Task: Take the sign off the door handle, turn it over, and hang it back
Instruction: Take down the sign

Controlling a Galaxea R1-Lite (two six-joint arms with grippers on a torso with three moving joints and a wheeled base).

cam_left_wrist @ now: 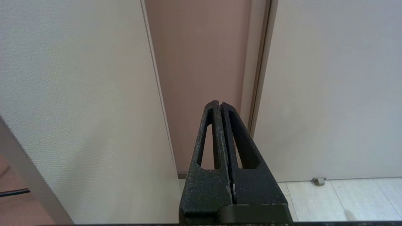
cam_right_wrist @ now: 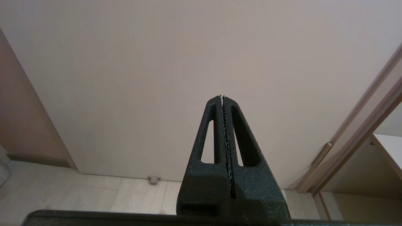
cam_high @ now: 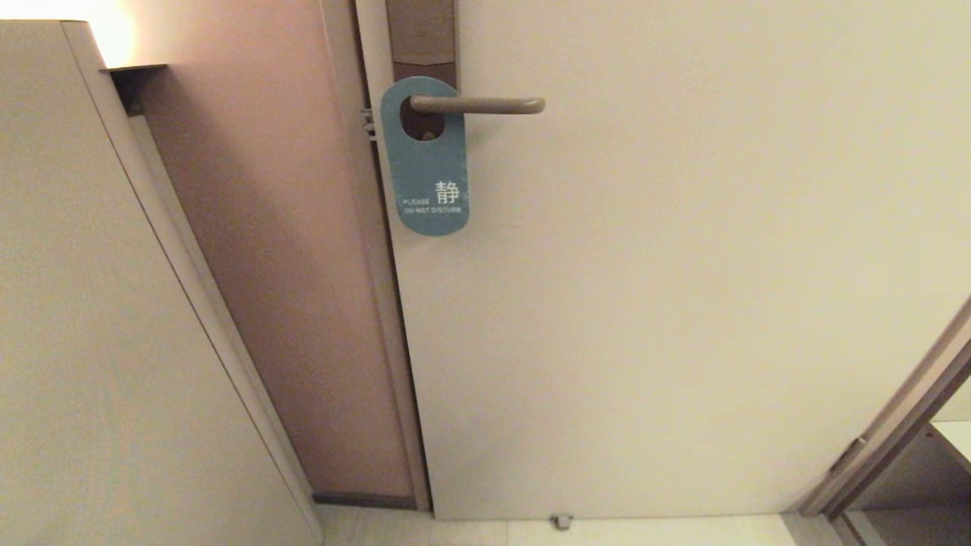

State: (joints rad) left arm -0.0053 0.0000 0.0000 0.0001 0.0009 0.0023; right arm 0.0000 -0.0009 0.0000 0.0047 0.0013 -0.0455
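Observation:
The sign (cam_high: 425, 163) hangs on the door handle (cam_high: 485, 105), its teal-blue "PLEASE DO NOT DISTURB" face outward; the lever passes through its oval hole. The handle is a taupe lever on a brown backplate (cam_high: 421, 34) near the door's left edge. Neither arm shows in the head view. My left gripper (cam_left_wrist: 219, 103) is shut and empty, low down, facing the door's edge and the pink wall. My right gripper (cam_right_wrist: 222, 97) is shut and empty too, low, facing the plain lower door. Neither wrist view shows the sign or the handle.
The cream door (cam_high: 683, 303) fills the middle. A pink wall strip (cam_high: 273, 265) and a textured beige panel (cam_high: 83, 341) stand to the left. A small door stop (cam_high: 561, 521) sits on the tiled floor. A second door frame (cam_high: 895, 425) angles in at the right.

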